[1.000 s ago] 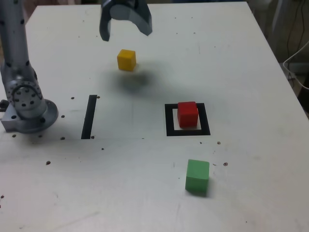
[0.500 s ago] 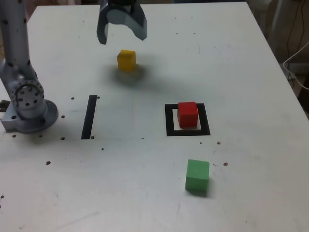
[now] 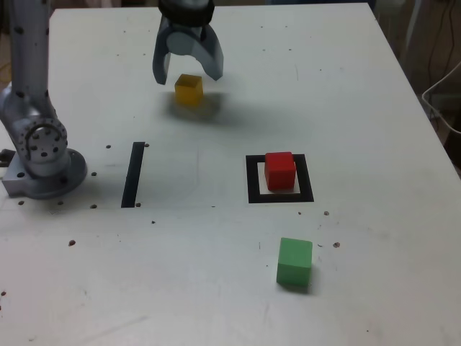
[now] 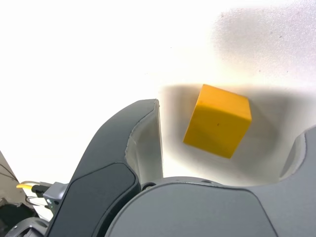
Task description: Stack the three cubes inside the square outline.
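Note:
The yellow cube sits on the white table toward the far side. My gripper hangs just above it, open, with one finger on each side of the cube. In the wrist view the yellow cube lies between the fingers, with a gap on both sides, so nothing is held. The red cube stands inside the square outline near the table's middle. The green cube lies nearer the front, apart from the outline.
A straight black strip lies on the table at the exterior view's left of the outline. The arm's grey base stands at the exterior view's left edge. Small dark holes dot the tabletop.
My gripper has come down, from above the yellow cube to around it. The jaws have narrowed slightly. No cube has moved.

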`<state>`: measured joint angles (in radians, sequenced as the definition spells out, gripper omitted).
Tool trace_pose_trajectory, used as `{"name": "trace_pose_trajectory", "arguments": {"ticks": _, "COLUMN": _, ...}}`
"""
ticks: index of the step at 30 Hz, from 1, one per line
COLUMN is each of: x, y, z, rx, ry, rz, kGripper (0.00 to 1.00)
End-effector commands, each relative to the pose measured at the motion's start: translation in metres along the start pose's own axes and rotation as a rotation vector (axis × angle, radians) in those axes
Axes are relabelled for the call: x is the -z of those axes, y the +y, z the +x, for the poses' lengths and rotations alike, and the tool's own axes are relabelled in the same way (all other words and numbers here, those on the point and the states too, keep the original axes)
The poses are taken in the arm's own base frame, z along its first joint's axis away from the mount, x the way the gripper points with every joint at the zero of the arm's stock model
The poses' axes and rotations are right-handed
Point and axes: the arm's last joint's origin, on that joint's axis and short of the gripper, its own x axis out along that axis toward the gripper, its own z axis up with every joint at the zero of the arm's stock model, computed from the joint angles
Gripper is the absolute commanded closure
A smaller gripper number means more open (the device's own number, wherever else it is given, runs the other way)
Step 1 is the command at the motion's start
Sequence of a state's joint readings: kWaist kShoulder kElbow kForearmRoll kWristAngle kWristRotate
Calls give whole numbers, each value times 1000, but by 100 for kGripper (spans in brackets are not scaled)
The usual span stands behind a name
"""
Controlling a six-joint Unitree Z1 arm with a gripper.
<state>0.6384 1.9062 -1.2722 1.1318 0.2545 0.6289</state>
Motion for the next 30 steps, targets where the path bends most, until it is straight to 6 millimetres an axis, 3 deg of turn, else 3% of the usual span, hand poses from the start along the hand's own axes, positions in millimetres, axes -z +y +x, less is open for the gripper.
{"name": "trace_pose_trajectory", "arguments": {"ticks": 1, "x": -2, "y": 1, "z": 2, "rx": 6, "ry": 4, "rz": 3, "kGripper": 9}}
{"name": "trace_pose_trajectory", "arguments": {"ticks": 9, "x": -11, "y": 3, "z": 13, "rx": 40, "ry": 16, "rz": 29, "kGripper": 19}}
{"name": "trace_pose_trajectory", "arguments": {"ticks": 20, "x": -13, "y": 5, "z": 14, "rx": 29, "ry": 1, "rz": 31, "kGripper": 36}}
{"name": "trace_pose_trajectory", "arguments": {"ticks": 30, "x": -16, "y": 6, "z": 18, "rx": 21, "ry": -4, "rz": 30, "kGripper": 44}}
